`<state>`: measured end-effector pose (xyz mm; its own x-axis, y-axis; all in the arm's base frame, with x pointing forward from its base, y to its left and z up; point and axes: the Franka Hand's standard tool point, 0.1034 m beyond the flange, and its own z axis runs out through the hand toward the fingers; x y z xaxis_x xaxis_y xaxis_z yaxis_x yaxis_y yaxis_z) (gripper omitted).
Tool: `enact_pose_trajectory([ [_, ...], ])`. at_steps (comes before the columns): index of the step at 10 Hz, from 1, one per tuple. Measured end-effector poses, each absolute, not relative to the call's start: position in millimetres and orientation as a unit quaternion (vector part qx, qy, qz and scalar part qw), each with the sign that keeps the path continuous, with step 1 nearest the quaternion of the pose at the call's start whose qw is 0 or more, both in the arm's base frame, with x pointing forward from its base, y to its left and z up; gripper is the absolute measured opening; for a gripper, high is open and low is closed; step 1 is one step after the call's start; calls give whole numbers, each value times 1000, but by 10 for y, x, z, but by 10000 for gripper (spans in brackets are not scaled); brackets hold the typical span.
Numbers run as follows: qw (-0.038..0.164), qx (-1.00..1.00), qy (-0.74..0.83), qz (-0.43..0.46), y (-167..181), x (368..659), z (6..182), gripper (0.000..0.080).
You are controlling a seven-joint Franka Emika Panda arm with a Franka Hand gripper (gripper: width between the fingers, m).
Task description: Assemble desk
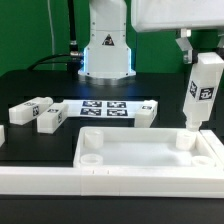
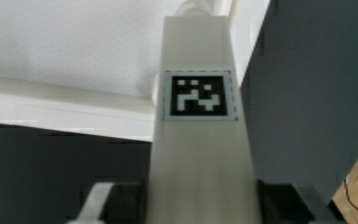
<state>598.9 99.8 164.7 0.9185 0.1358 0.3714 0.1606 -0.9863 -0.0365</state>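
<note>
The white desk slab (image 1: 150, 158) with a raised rim lies on the black table at the front. My gripper (image 1: 203, 58) is shut on a square white leg (image 1: 201, 95) bearing a black-and-white tag, held upright with its lower end at the slab's far corner socket (image 1: 186, 140) on the exterior view's right. In the wrist view the leg (image 2: 202, 120) runs between my fingers (image 2: 286, 200) down toward the slab (image 2: 60, 90). Two loose legs (image 1: 30, 108) (image 1: 50, 122) lie on the exterior view's left, and another (image 1: 146, 108) lies beyond the slab.
The marker board (image 1: 103, 107) lies flat behind the slab. The robot base (image 1: 106, 50) stands at the back. A long white border rail (image 1: 40, 180) runs along the table's front on the exterior view's left. A small white piece (image 1: 2, 134) sits at the exterior view's left edge.
</note>
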Motion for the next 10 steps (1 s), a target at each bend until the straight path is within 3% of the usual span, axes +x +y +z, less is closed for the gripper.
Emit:
enact_pose_trajectory([
  [5,21,-965,-132,-227,942,6279,1590,291],
  [10,21,-965,-135,-225,956,6264,1509,291],
])
